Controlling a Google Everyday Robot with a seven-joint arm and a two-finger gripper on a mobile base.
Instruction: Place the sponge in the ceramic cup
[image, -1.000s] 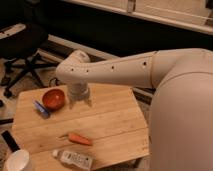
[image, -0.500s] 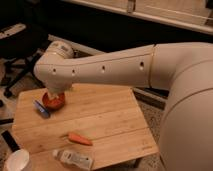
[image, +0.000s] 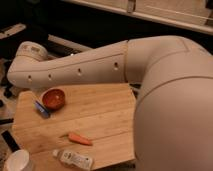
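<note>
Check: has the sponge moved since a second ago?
No. The sponge still lies just left of the red bowl; the pincer is partly in view.

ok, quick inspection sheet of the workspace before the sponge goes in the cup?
surface: wooden table, light planks.
job's things: sponge lies flat at the near-left side of the red bowl; ceramic cup upright at the near-left corner, apart from the sponge.
clutter: red bowl, carrot, clear bottle on its side.
grippers: gripper partly in view; arm stretches across the table's far side to the left.
cables: nothing seen.
surroundings: dark; pale ledge along the top.
</note>
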